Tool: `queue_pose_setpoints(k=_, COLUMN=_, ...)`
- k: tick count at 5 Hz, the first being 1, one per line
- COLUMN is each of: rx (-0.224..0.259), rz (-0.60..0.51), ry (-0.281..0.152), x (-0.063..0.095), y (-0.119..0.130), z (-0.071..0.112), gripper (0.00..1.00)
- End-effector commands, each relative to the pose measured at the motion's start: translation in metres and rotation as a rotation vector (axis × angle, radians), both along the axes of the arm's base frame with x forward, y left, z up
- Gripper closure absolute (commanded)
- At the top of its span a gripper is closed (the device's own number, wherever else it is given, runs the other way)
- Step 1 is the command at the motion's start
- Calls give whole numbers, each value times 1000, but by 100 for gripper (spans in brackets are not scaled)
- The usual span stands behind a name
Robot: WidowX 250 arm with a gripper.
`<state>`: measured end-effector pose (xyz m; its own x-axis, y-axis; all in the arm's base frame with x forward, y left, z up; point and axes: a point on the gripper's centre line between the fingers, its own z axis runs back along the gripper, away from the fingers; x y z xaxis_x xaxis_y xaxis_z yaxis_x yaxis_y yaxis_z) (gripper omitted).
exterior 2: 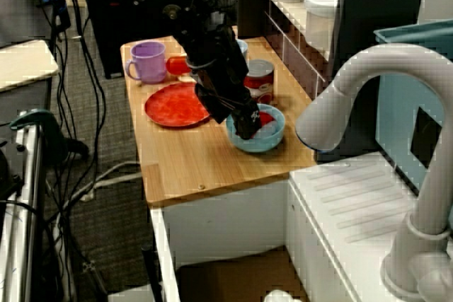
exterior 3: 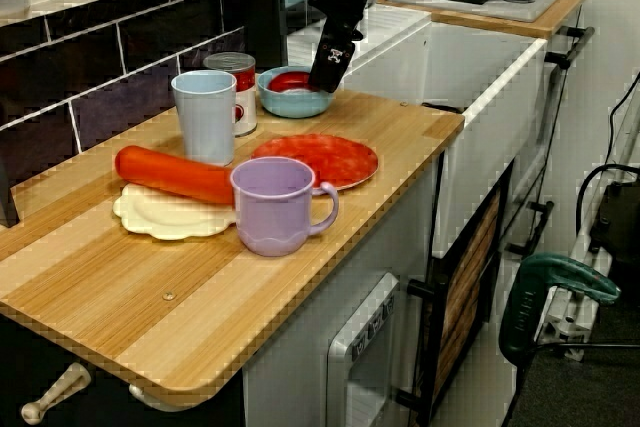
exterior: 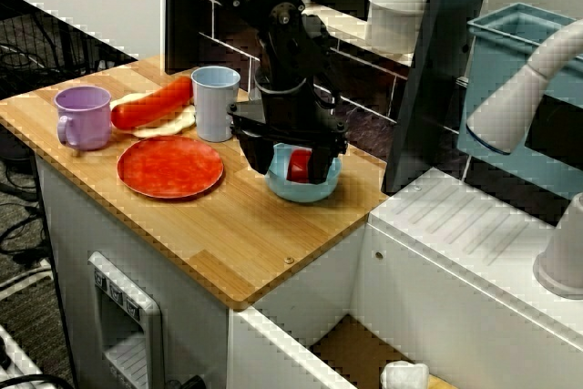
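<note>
While the black end effector reaches down into the round light blue bowl at the right of the wooden table, its fingers flank a small red object lying in that bowl, though I cannot tell whether they grip it, and a flat red plate sits just left.

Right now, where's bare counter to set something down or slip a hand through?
Free: the front strip of the counter before the red plate and blue bowl; the end patch past the purple mug. Crowded: the back, where sausage, blue cup, can and the tool in the bowl sit close.
</note>
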<state>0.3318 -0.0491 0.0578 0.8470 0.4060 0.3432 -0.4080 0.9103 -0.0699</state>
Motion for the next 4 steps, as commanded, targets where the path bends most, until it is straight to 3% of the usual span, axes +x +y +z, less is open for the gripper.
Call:
queue_pose_setpoints(k=1, rx=-34, rz=12, ry=-29, x=-3, y=6, z=22, gripper=0)
queue_pose_setpoints(k=4, rx=-128, rz=22, ry=-54, x=-15, y=26, z=52, gripper=0)
